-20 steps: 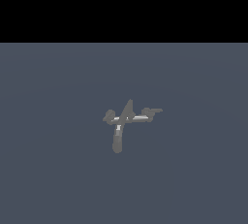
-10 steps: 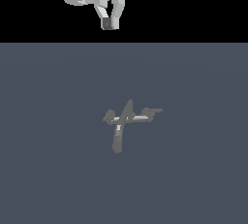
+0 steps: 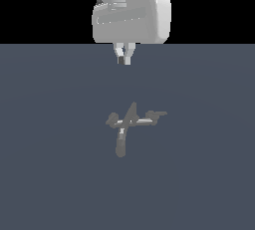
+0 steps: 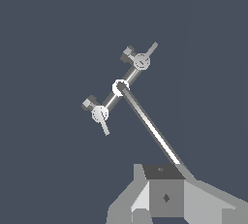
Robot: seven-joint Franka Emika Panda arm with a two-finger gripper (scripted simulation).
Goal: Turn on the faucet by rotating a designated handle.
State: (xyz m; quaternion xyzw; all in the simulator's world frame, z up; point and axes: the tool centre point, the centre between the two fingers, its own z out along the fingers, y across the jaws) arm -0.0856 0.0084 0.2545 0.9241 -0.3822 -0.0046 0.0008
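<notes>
Faucet (image 3: pixel 130 121) sits low on the grey floor (image 3: pixel 50 174); claw (image 3: pixel 123 59) hangs above it, closed, gripping nothing

**Faucet mid-surface, claw behind it**

You have the faucet (image 3: pixel 132 122) standing near the middle of the tabletop (image 3: pixel 50 174). Its crossbar (image 3: pixel 137 121) runs across the exterior view, with the handle (image 3: pixel 158 114) at that view's right end. The claw (image 3: pixel 123 59) hangs well apart, farther back.

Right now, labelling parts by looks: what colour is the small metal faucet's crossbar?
Dull grey with a bright sheen, on the small metal faucet's crossbar; wrist view shows it best.
</notes>
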